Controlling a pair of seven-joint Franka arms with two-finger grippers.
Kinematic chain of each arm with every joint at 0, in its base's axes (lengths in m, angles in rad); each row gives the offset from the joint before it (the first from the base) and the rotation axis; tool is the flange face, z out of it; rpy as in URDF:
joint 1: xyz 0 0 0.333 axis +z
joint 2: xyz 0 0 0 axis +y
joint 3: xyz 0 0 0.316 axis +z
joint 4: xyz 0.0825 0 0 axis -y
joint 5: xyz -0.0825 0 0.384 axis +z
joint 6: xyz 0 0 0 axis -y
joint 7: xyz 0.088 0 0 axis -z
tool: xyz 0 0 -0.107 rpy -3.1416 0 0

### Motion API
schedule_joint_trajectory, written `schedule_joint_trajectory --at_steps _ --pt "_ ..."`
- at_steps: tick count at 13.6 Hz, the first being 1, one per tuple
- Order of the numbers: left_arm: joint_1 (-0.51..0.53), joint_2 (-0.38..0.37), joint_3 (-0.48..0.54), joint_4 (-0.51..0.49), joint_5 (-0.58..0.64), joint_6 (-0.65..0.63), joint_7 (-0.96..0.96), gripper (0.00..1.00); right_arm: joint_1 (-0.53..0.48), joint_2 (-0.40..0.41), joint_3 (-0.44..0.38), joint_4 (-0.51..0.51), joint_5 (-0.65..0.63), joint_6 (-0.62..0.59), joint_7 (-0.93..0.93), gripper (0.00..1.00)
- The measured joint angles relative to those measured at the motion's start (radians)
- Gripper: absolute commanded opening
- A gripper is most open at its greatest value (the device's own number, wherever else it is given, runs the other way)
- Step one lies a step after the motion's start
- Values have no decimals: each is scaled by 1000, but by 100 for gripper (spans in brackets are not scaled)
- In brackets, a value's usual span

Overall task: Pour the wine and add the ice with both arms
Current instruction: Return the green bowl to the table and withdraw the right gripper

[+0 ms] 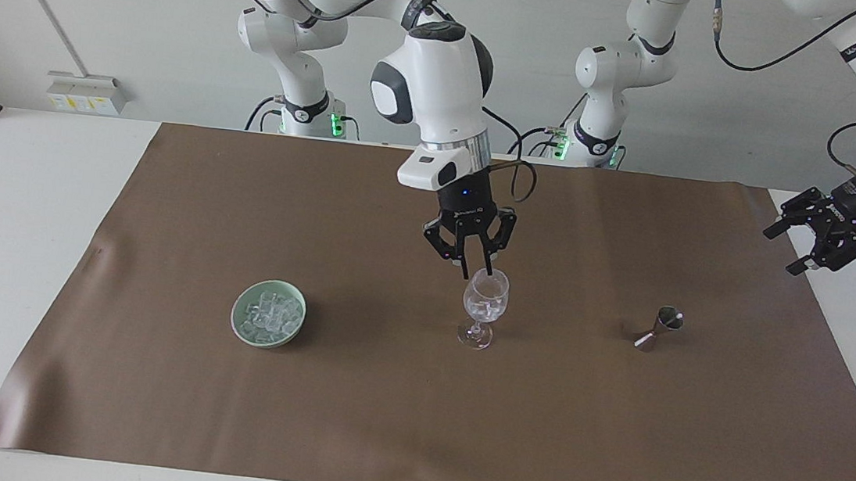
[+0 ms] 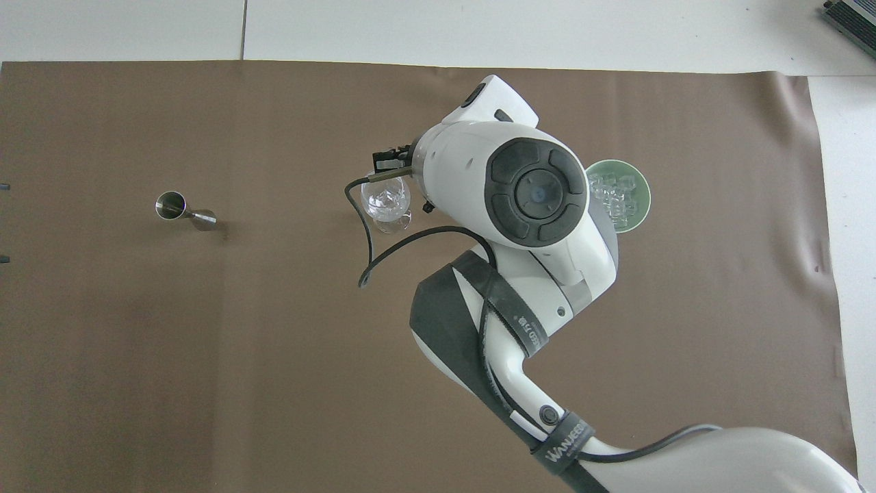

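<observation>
A clear stemmed glass [image 1: 483,309] [image 2: 388,203] stands mid-mat with some ice [image 1: 485,306] in its bowl. My right gripper [image 1: 475,270] hangs just above the glass rim, slightly toward the right arm's end, and I see nothing in it. More ice [image 1: 269,312] [image 2: 619,197] fills a pale green bowl [image 1: 235,316] [image 2: 644,205] toward the right arm's end; the right wrist covers part of the bowl in the overhead view. The dark metal jigger [image 1: 659,329] [image 2: 181,209], the wine, stands toward the left arm's end. My left gripper [image 1: 821,235] is open and raised over the mat's edge at that end.
A brown mat [image 1: 410,427] covers most of the white table [image 1: 5,231]. A loose black cable [image 2: 366,239] from the right wrist hangs beside the glass. A grey device [image 2: 852,14] sits at a corner farthest from the robots.
</observation>
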Motion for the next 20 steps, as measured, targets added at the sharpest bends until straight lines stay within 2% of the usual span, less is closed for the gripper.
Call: schedule_joint_trajectory --at_steps 2,4,6,8,12,17,20 --pt "0 -1 -37 48 46 -15 1 100 -54 -28 0 -1 0 -111 -68 61" --pt "-6 -1 -89 101 121 -17 4 100 -106 -58 -1 -3 0 -233 -133 71" --pt "-56 -2 -105 146 204 -18 19 100 -160 -102 -1 -12 1 -343 -183 88" --pt "-88 -2 -115 167 250 -19 73 100 -220 -154 -1 -23 15 -438 -228 100" --pt "-89 -12 -193 188 382 -32 301 100 -323 -201 -1 -41 42 -510 -278 100" --pt "-88 -28 -327 190 524 -68 371 100 -368 -237 -2 -41 43 -627 -359 100" --pt "-88 -35 -392 190 569 -127 508 100 -418 -290 -4 -41 43 -710 -421 100"
